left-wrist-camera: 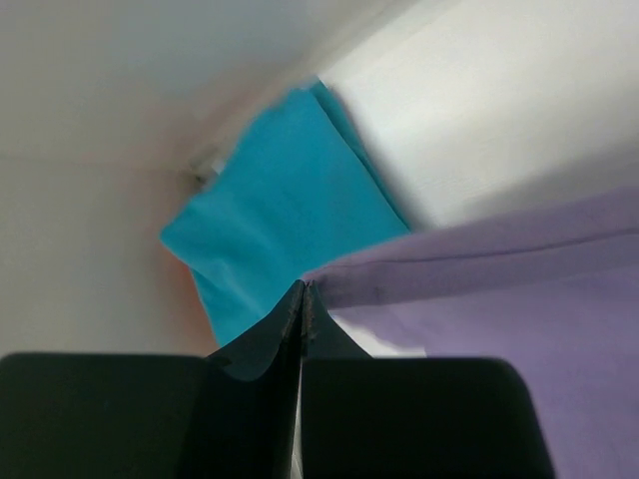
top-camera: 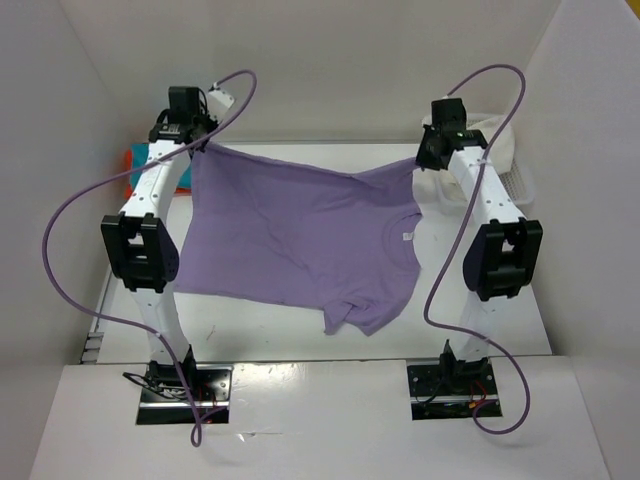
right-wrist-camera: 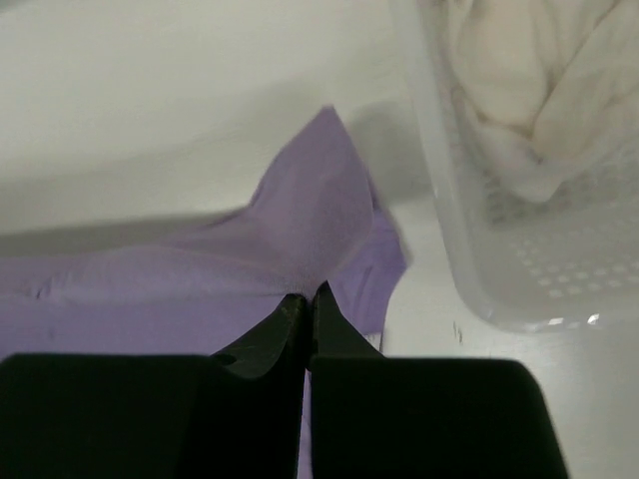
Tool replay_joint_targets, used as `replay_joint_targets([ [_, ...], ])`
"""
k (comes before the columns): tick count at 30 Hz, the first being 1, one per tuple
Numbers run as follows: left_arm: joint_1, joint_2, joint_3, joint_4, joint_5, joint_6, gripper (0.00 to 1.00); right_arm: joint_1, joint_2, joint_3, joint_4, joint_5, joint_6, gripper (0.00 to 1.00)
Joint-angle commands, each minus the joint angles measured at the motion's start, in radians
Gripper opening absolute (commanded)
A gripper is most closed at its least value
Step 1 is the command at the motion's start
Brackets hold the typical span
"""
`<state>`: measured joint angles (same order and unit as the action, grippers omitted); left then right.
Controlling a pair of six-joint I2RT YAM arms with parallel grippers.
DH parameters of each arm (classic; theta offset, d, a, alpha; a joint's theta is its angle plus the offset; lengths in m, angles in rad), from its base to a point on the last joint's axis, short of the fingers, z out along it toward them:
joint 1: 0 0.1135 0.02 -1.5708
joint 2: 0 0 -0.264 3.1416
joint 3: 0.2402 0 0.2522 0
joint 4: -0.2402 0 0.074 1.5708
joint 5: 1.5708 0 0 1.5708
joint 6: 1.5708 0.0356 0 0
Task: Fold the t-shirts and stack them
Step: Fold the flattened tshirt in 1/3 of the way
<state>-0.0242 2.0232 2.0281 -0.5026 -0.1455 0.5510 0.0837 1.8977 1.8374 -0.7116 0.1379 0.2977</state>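
A lavender purple t-shirt [top-camera: 300, 235] hangs stretched between both arms above the table, its lower part with one sleeve draping toward the near side. My left gripper [top-camera: 197, 145] is shut on its far left corner, and the pinch shows in the left wrist view [left-wrist-camera: 304, 286] with the purple t-shirt [left-wrist-camera: 499, 289] running off to the right. My right gripper [top-camera: 424, 160] is shut on the far right corner, seen up close [right-wrist-camera: 307, 292] with the purple t-shirt [right-wrist-camera: 200, 279]. A folded teal-blue t-shirt [left-wrist-camera: 280, 210] lies on an orange one [top-camera: 131, 162] at the far left. An off-white t-shirt [right-wrist-camera: 529, 90] sits crumpled in the basket.
A white plastic mesh basket [right-wrist-camera: 479, 269] stands at the far right by the right arm, also seen from above [top-camera: 512, 165]. White walls close in the table on the left, back and right. Purple cables loop from both arms.
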Motion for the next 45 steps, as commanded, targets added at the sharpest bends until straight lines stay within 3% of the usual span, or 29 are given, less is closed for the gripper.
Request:
replay_joint_targets([
  [1,-0.002,-0.069,-0.156,0.019,-0.009,0.029,0.00,0.021,-0.109,-0.116,0.029,-0.066,0.009,0.00],
  [8,0.024,-0.231,-0.509,0.010,-0.038,0.038,0.00,0.044,-0.291,-0.479,0.061,-0.194,0.096,0.00],
  [12,0.069,-0.231,-0.580,-0.008,-0.057,0.029,0.00,0.093,-0.348,-0.607,0.043,-0.207,0.135,0.00],
  [25,0.078,-0.199,-0.548,-0.042,-0.094,0.029,0.00,0.071,-0.396,-0.544,-0.109,-0.109,0.104,0.00],
  [30,0.069,-0.208,-0.577,-0.067,-0.072,0.029,0.00,0.050,-0.393,-0.543,-0.149,-0.202,0.084,0.00],
  [36,0.069,-0.184,-0.657,-0.057,-0.063,0.007,0.00,0.050,-0.373,-0.672,-0.124,-0.334,0.084,0.00],
  [41,0.069,-0.152,-0.666,-0.033,-0.095,0.007,0.00,0.050,-0.354,-0.725,-0.103,-0.347,0.084,0.00],
  [42,0.069,-0.152,-0.666,-0.033,-0.104,0.007,0.00,0.050,-0.339,-0.725,-0.103,-0.347,0.084,0.04],
  [43,0.069,-0.152,-0.666,-0.033,-0.105,0.007,0.02,0.050,-0.328,-0.734,-0.117,-0.336,0.075,0.16],
  [44,0.069,-0.152,-0.666,-0.053,-0.094,-0.002,0.10,0.050,-0.328,-0.734,-0.126,-0.327,0.075,0.43],
  [45,0.069,-0.152,-0.666,-0.063,-0.094,-0.002,0.24,0.050,-0.328,-0.734,-0.126,-0.327,0.075,0.49],
])
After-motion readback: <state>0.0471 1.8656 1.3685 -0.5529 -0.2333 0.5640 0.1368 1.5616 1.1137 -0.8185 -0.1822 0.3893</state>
